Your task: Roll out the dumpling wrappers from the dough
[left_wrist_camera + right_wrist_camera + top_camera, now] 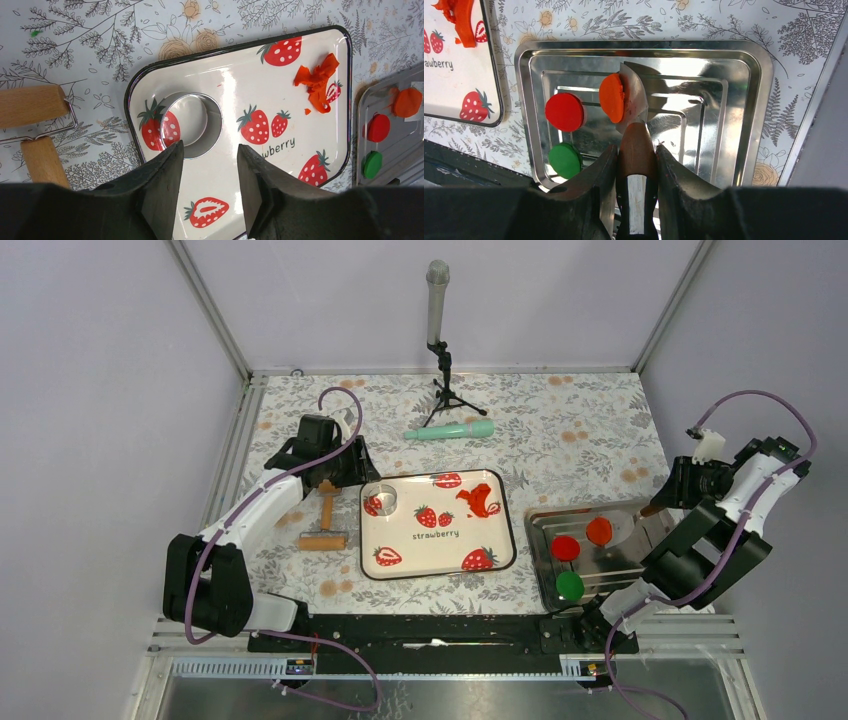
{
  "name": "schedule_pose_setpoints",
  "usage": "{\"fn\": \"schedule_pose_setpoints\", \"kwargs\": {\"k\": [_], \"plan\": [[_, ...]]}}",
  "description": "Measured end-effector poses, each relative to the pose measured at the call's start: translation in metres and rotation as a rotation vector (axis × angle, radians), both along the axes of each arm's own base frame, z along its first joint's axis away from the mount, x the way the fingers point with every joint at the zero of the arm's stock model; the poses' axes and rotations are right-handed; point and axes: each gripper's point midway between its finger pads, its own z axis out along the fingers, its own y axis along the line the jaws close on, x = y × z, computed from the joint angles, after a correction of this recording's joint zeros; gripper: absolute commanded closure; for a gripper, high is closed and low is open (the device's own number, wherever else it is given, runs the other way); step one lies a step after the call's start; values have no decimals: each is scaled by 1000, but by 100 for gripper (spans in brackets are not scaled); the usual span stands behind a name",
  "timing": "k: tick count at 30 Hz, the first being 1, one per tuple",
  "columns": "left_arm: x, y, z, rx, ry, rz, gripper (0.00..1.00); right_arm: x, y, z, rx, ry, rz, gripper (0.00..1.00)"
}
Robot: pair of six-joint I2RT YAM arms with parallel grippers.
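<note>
The dough [478, 502] is a ragged orange-red scrap at the back right of the strawberry tray [440, 562]; it also shows in the left wrist view [317, 80]. A round orange-red dumpling wrapper [611, 98] lies at the left edge of a metal spatula blade [636, 102], over the steel tray [744, 55]. My right gripper [636, 149] is shut on the spatula's brown handle. My left gripper [210, 148] is open and empty, hovering just near of the metal ring cutter [191, 125] on the strawberry tray's left end.
A crimson disc [564, 111] and a green disc [564, 159] lie in the steel tray. A wooden roller [325, 525] lies left of the strawberry tray. A green rolling pin [449, 430] and a microphone stand [438, 340] are at the back.
</note>
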Motion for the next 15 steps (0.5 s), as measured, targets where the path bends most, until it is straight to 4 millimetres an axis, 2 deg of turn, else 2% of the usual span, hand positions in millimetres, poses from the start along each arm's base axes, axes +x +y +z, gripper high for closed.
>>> {"fn": "schedule_pose_setpoints", "kwargs": {"k": [8, 15], "plan": [[0, 0, 0, -1, 0, 0, 52, 0, 1, -3, -55, -16, 14, 100], [2, -1, 1, -3, -8, 0, 52, 2, 35, 14, -237, -87, 155, 100]]}}
